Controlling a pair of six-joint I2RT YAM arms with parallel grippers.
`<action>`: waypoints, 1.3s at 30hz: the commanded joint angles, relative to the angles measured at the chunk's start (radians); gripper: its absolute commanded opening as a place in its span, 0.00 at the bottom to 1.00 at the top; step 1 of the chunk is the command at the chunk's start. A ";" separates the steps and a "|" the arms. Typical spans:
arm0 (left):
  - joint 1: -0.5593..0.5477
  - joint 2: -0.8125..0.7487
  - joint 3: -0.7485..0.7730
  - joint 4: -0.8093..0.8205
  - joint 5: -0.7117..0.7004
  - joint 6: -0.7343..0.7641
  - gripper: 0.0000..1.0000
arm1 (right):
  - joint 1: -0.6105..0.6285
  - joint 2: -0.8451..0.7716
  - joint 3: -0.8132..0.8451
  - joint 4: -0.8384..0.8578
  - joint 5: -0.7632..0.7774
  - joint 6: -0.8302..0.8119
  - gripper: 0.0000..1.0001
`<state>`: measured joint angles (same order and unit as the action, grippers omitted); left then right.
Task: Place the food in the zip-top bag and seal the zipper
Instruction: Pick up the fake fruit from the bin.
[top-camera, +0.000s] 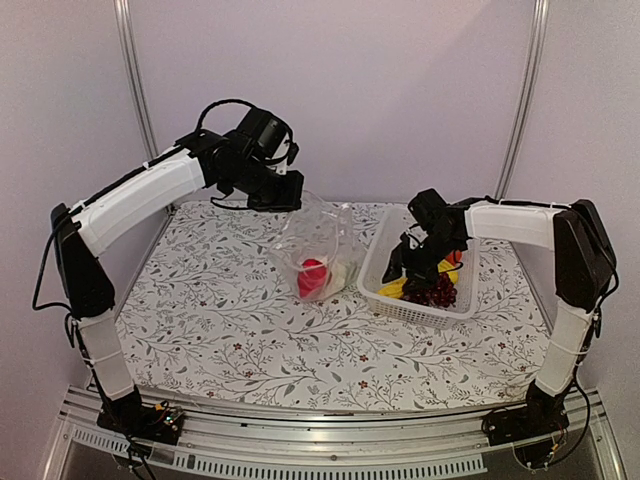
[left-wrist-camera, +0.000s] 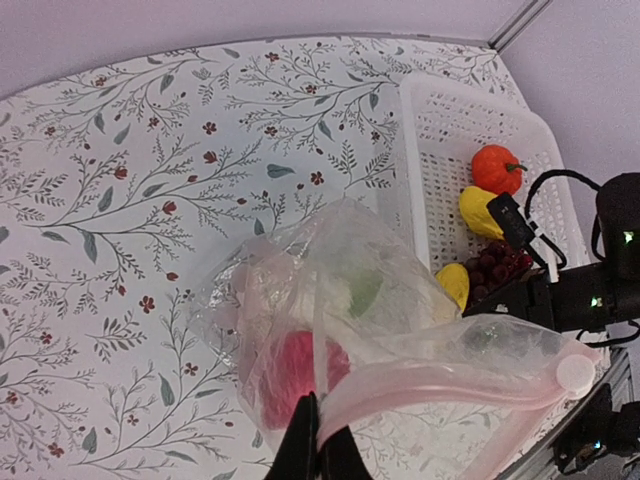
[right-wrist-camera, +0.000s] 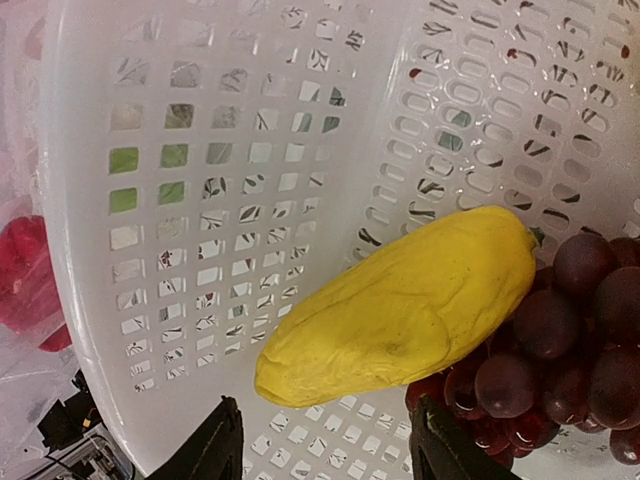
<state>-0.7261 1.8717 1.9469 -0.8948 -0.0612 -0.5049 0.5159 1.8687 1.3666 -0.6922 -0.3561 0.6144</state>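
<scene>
Top external view: the left gripper (top-camera: 286, 192) hangs above the table (top-camera: 200, 300) at upper centre, jaws pressed together on the top edge of the bag (top-camera: 322, 245). The bag droops from them, its bottom on the table. The pepper (top-camera: 312, 275) lies inside it, low down.

Just right of the bag stands the basket (top-camera: 425, 315). The right gripper (top-camera: 400, 265) reaches into its left part, over a yellow piece (top-camera: 392, 288). The grapes (top-camera: 436, 292) lie beside that piece, and the orange fruit (top-camera: 455, 257) shows behind the arm.

Left wrist view: the left gripper's (left-wrist-camera: 320, 455) fingers meet at the bottom centre, clamped on the bag (left-wrist-camera: 340, 260) at its mouth. The zip strip (left-wrist-camera: 440, 385) runs from them to the right and slightly up. The pepper (left-wrist-camera: 295, 370) sits below a white piece (left-wrist-camera: 270, 290) in the bag. At right the basket (left-wrist-camera: 440, 130) holds the orange fruit (left-wrist-camera: 497, 167), two yellow pieces and the grapes (left-wrist-camera: 495, 265).

Right wrist view: the right gripper (right-wrist-camera: 325, 450) has its jaws well apart at the bottom edge, holding nothing. The yellow piece (right-wrist-camera: 400, 305) lies just above them in the frame, against the grapes (right-wrist-camera: 560, 340). I cannot tell whether the fingers touch it. The basket's wall (right-wrist-camera: 200, 200) fills the left.
</scene>
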 joint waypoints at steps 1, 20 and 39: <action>0.012 -0.033 -0.005 0.009 0.003 0.017 0.00 | -0.002 0.007 -0.019 0.013 -0.011 0.015 0.57; 0.023 -0.045 -0.003 0.010 0.012 0.046 0.00 | -0.002 0.166 0.082 0.031 0.033 0.067 0.65; 0.025 0.002 0.037 0.013 0.032 0.037 0.00 | -0.034 0.139 0.103 0.030 0.102 0.044 0.47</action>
<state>-0.7139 1.8610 1.9503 -0.8951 -0.0410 -0.4717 0.4961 2.0247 1.4502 -0.6563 -0.3004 0.6689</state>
